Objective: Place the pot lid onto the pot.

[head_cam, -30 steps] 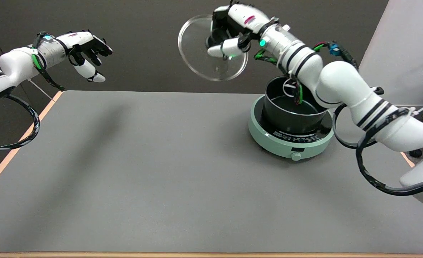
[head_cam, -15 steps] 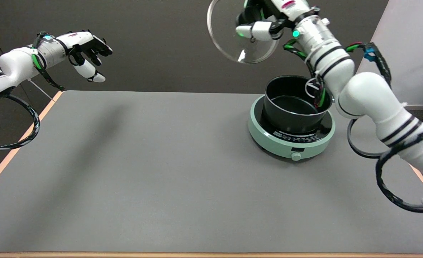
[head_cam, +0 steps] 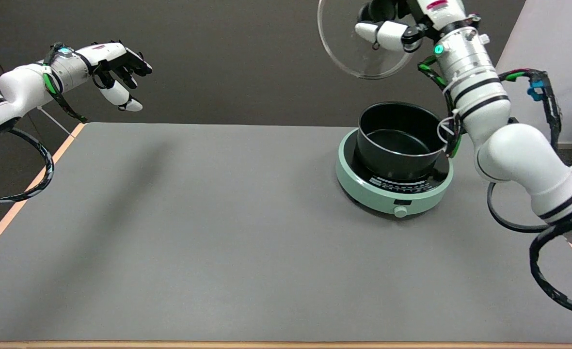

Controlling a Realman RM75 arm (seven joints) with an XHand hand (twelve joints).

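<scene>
A clear glass pot lid [head_cam: 349,51] hangs tilted in the air at the top of the head view, partly cut off by the frame's upper edge. My right hand [head_cam: 392,22] grips it by its knob, fingers wrapped around the middle of the lid. Below and slightly right of the lid stands the black pot [head_cam: 396,140], open and upright. The pot sits on a pale green induction cooker [head_cam: 363,186] at the table's far right. The lid is well above the pot's rim and apart from it.
The grey table [head_cam: 194,232] stretches left and forward of the cooker. The idle left hand [head_cam: 119,68] hangs in the air at the upper left. A pale wall panel [head_cam: 552,48] stands behind my right arm, with black cables looping beside the arm.
My right hand has carried the lid to the right and upward, from left of the pot to nearly above it. The pot, cooker and left hand have not moved.
</scene>
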